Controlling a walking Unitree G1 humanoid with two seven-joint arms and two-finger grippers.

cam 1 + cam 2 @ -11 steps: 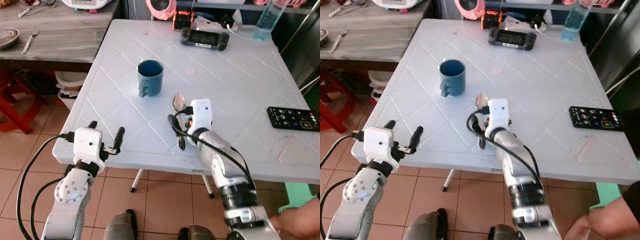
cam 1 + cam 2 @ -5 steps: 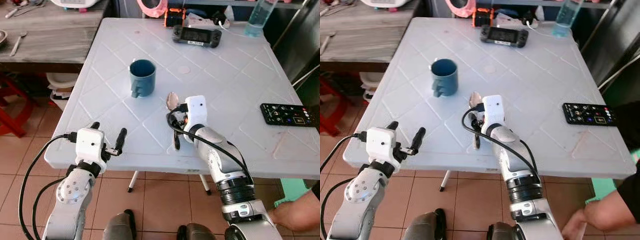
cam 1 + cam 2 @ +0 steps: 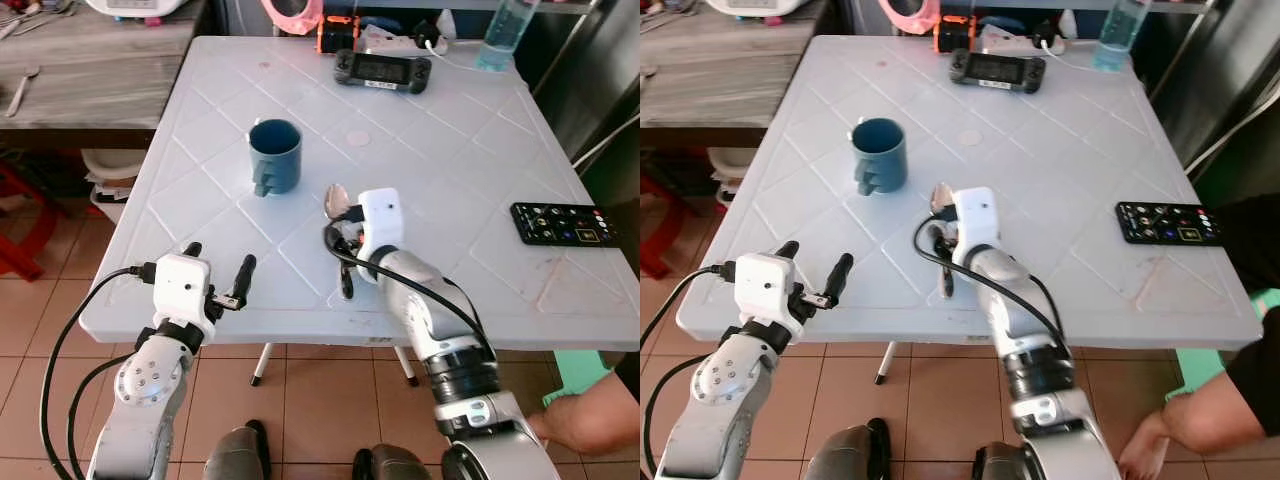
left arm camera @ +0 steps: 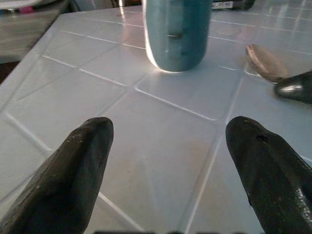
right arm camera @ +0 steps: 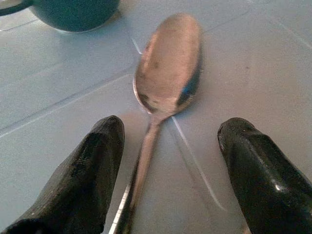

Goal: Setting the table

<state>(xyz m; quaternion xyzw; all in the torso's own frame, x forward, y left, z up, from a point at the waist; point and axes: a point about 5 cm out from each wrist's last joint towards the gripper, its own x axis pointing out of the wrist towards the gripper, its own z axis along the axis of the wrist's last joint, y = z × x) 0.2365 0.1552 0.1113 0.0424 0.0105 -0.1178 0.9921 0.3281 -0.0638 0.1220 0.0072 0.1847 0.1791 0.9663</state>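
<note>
A metal spoon (image 3: pixel 335 200) lies on the white table (image 3: pixel 450 170), its bowl toward a dark blue mug (image 3: pixel 275 155) that stands upright just beyond it. My right gripper (image 3: pixel 343 238) rests low over the spoon's handle. It is open, one finger (image 5: pixel 87 175) on each side of the handle, and neither touches it. The spoon bowl (image 5: pixel 168 63) lies just past the fingertips. My left gripper (image 3: pixel 218 262) hovers open and empty at the table's front left edge, pointing at the mug (image 4: pixel 178 31).
A black remote (image 3: pixel 565 222) lies at the right edge. A game controller (image 3: pixel 382 70) and a water bottle (image 3: pixel 497 40) sit at the far side. A wooden table (image 3: pixel 90 60) stands to the left. A person's hand (image 3: pixel 590 420) is at the lower right.
The camera has shifted, so the whole table sits a little differently in the picture. My right gripper stays open astride the spoon handle. The left gripper holds its place.
</note>
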